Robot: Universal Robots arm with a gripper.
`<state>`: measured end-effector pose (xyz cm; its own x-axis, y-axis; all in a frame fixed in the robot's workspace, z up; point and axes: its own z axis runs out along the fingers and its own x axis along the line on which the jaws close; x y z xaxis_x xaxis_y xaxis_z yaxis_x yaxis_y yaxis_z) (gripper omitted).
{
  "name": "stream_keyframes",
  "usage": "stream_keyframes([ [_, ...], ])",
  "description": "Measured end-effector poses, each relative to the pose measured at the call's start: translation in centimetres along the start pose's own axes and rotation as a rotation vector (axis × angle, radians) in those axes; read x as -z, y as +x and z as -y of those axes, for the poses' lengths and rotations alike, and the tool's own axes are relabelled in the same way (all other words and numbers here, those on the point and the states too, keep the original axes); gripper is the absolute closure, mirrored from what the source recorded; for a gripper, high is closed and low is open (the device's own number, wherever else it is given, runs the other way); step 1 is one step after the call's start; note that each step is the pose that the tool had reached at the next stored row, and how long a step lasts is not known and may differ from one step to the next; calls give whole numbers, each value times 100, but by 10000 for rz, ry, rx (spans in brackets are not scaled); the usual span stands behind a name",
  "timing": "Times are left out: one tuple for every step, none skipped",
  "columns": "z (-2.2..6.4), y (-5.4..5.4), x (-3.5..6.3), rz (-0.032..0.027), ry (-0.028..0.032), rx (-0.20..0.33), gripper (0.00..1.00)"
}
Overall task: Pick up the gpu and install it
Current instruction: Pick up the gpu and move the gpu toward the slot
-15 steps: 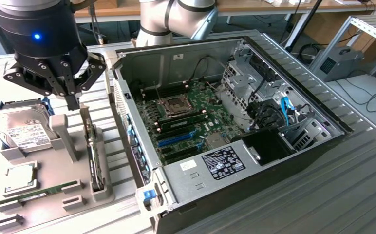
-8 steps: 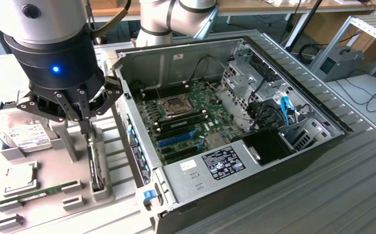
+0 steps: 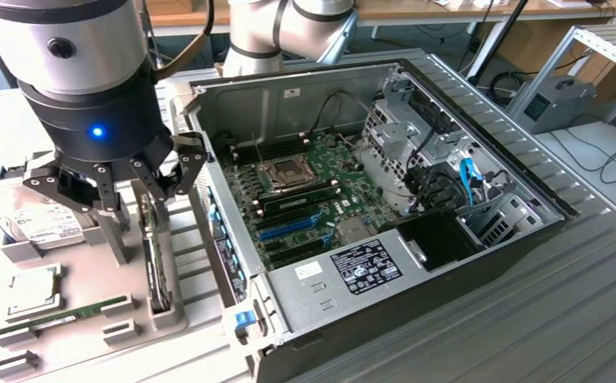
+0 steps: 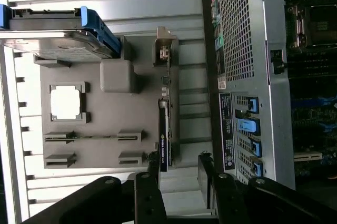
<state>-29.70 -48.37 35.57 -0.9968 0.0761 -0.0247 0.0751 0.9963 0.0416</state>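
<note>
Pincer (image 4: 179,156) spread over gpu (image 4: 164,129), between hard drive (image 4: 58,37) and case (image 4: 247,50).

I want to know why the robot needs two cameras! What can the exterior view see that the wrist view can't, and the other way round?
The exterior view looks down into the open computer case: a label sticker, a blue cable, and a glowing blue light above the gripper. The wrist view faces the case's back: a vent grille and blue slot clips. Both show the open gripper close to the gpu, which stands on edge in a grey holder, with the hard drive nearby.
</note>
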Motion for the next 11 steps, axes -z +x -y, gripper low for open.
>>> stream_keyframes([
  [1, 0, -14, 0, 1, 0, 58],
  [1, 1, -23, 0, 1, 0, 58],
  [1, 1, -31, 0, 0, 0, 58],
  [2, 1, -36, 0, 0, 0, 58],
  [2, 1, -40, -1, 1, 0, 58],
  [2, 1, -44, -1, 1, 0, 58],
  [2, 1, -49, 0, 1, 0, 58],
  [2, 1, -56, 0, 1, 0, 58],
  [3, 1, -61, 0, 1, 0, 58],
  [3, 2, -65, 0, 0, -1, 58],
  [3, 2, -73, 0, 0, 0, 58],
])
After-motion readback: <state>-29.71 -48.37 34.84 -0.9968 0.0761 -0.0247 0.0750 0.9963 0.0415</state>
